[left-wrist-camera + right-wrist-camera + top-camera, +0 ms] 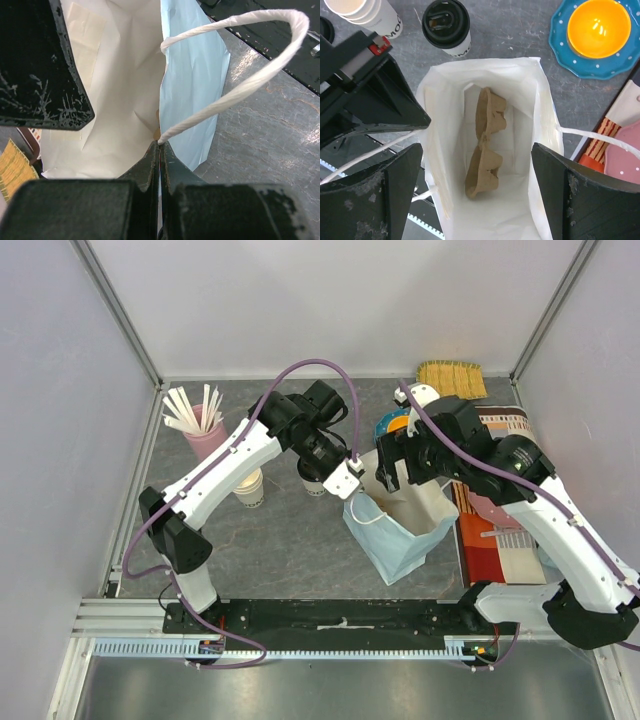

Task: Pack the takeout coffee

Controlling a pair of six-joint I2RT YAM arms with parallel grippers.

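Left gripper (160,146) pinches the bag (195,85) rim at its handle (240,85); right gripper (479,165) hovers, jaws spread, over the mouth. Takeout coffee (446,24) stands mid-bench (520,30) just beside the bag, seemingly unpacked; the right gripper probably closes over the bag next

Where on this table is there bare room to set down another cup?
Bare tabletop lies front left, bordered by the left arm's base, the stacked cups and the paper bag. The right side is crowded: blue plate and bamboo mat behind the bag, printed mats beside it. The takeout coffee stands close by the stacked cups, under the left arm.
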